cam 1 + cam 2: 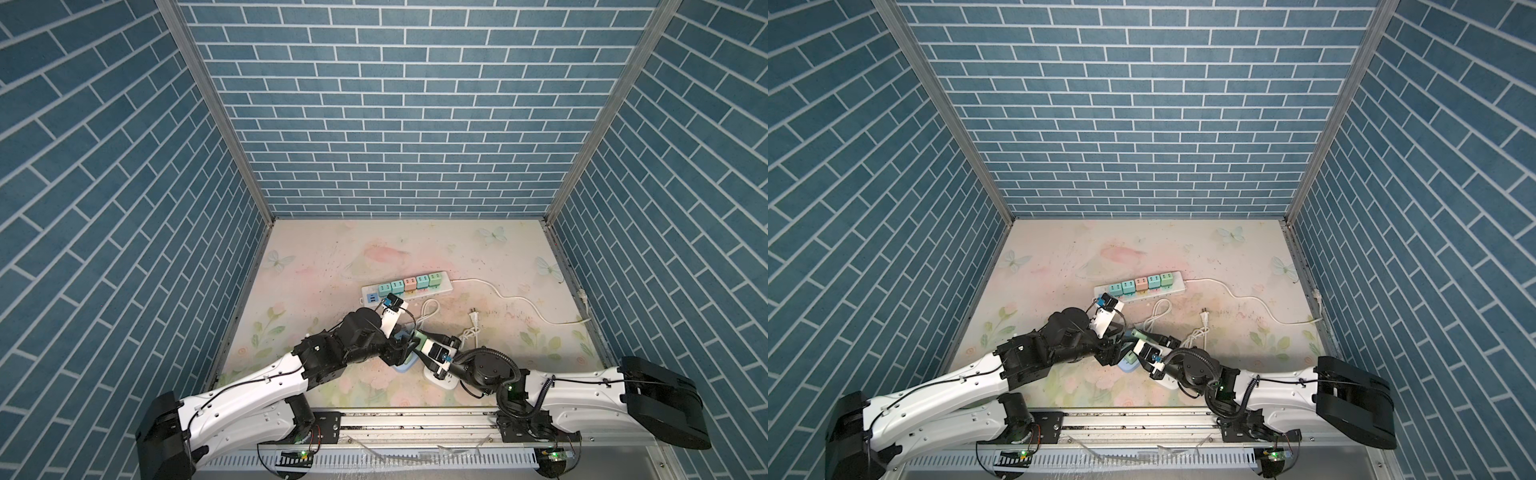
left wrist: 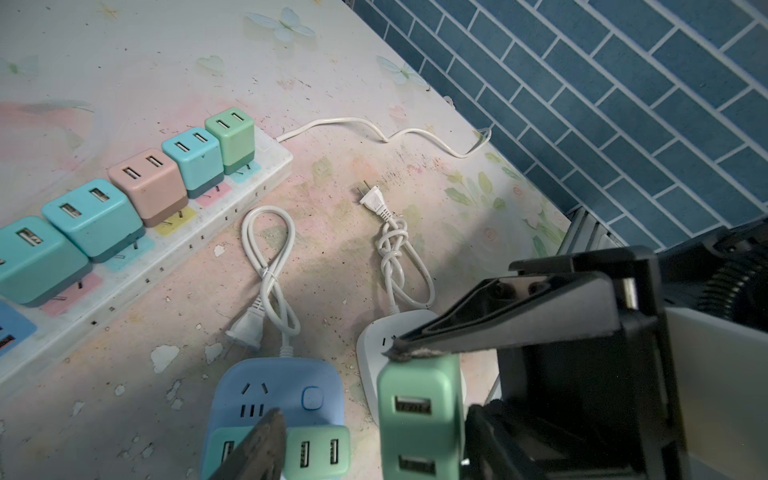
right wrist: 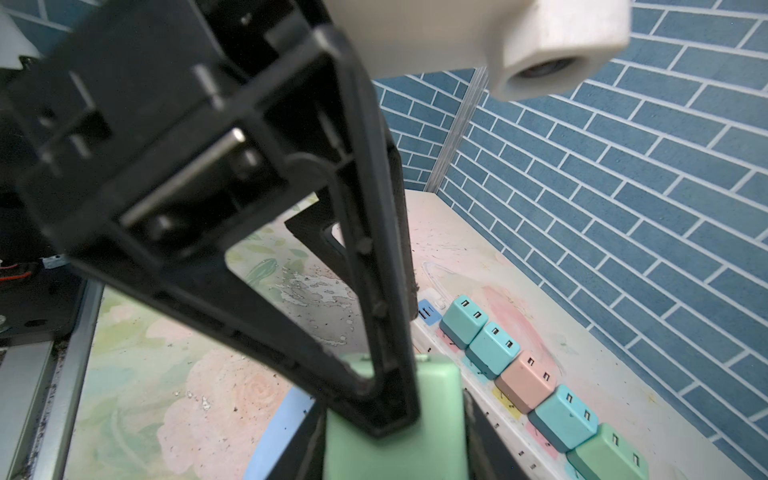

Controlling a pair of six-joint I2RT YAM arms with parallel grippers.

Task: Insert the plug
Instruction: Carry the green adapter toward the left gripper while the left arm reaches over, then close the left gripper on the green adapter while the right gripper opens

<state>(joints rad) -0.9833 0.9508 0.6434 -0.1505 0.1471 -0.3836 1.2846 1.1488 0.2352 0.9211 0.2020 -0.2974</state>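
Now right pincer point(image 3: 392, 453) clamps green plug point(image 2: 419, 415) near blue socket block point(image 2: 270, 382); left pincer point(image 1: 405, 345), apart, crowds it

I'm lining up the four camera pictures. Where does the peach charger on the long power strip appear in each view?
In a top view: the peach charger is the middle of five in the row, mid-table.
In a top view: same place in the row.
Left wrist: mid-row, near the looped white cord.
Right wrist: mid-row too.
Shared landmark: the long white power strip under it.
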